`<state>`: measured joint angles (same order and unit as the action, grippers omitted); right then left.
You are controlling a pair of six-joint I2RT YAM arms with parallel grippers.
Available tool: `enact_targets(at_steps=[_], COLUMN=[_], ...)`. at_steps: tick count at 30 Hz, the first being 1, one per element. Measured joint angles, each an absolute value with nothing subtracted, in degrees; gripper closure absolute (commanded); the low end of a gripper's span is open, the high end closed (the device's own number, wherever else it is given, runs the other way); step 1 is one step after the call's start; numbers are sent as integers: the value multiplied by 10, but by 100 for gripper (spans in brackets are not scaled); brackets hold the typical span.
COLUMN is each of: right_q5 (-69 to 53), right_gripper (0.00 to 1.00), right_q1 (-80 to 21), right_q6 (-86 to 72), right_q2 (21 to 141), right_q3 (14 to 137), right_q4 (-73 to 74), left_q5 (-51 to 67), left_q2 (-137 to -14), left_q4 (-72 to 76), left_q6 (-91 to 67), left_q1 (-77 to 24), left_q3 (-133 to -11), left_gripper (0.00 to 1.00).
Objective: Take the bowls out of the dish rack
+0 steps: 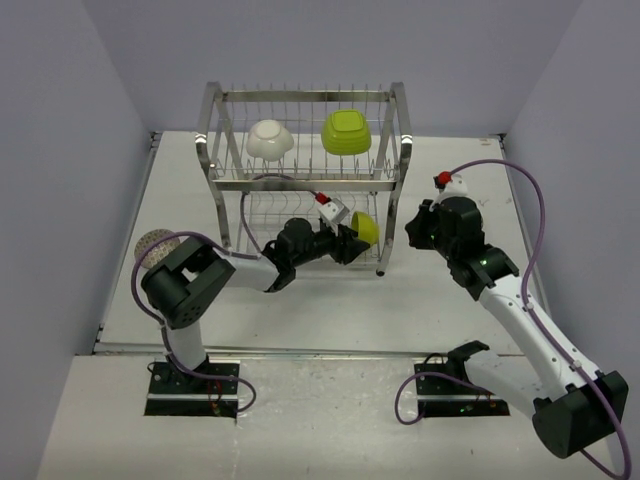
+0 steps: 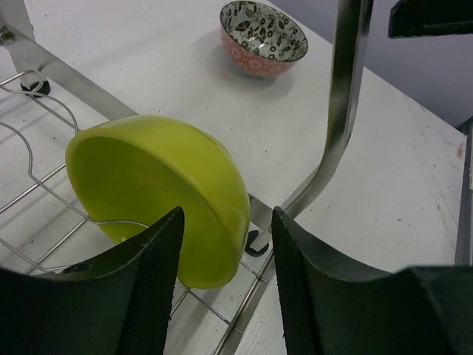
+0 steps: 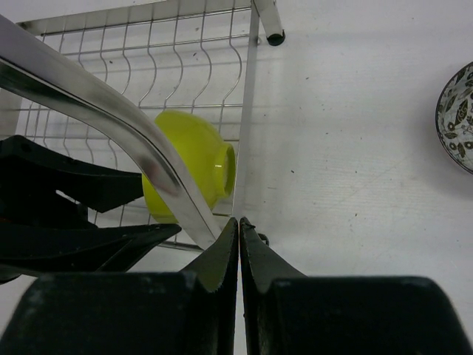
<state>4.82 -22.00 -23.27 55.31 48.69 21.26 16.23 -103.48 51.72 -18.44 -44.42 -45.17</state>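
Pale lilac walls close in a white table. A two-tier chrome wire dish rack stands at the middle of its far edge. On the upper tier sit a small round white bowl and a squarish lime green bowl. Two bowls are already out on the table: a bowl with a speckled grey-reddish outside near the left edge, and a bowl with a red patterned outside and leaf-printed inside on the right-edge side of the rack.

The step in hand looks like the pick of the round lime green bowl. It lies on its side on the lower tier's wires, at the rack's right end, just beside the near right post. Its foot points toward the table's right edge. The left gripper has its fingers about half spread. One finger crosses in front of the bowl's mouth, and the other stands clear of its outer wall with a gap showing. Nothing is clamped yet.

The right gripper hangs outside the rack by that same post, fingers pressed together and holding nothing.

Next, the left fingers probably need to pinch the bowl's wall at the rim. The bowl then has to be lifted off the divider wires and drawn out toward the near edge without hitting the post or the tier above.
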Motion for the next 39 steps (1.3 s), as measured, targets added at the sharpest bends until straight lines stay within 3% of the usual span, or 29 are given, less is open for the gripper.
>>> enact_targets(at_steps=[6, 18, 39], right_q5=[49, 49, 48], right_gripper=[98, 99, 99], right_q1=[-220, -220, -220], right_q6=[-229, -229, -227], right_q2=[553, 542, 542], right_q3=[487, 487, 487], right_q4=[215, 219, 219], left_q5=[179, 288, 284], left_q2=[-1064, -1128, -1177], left_q4=[525, 670, 813], left_q6=[-196, -328, -583], left_q1=[-436, -401, -369], left_q3=[-467, -455, -433], left_gripper=[73, 100, 100])
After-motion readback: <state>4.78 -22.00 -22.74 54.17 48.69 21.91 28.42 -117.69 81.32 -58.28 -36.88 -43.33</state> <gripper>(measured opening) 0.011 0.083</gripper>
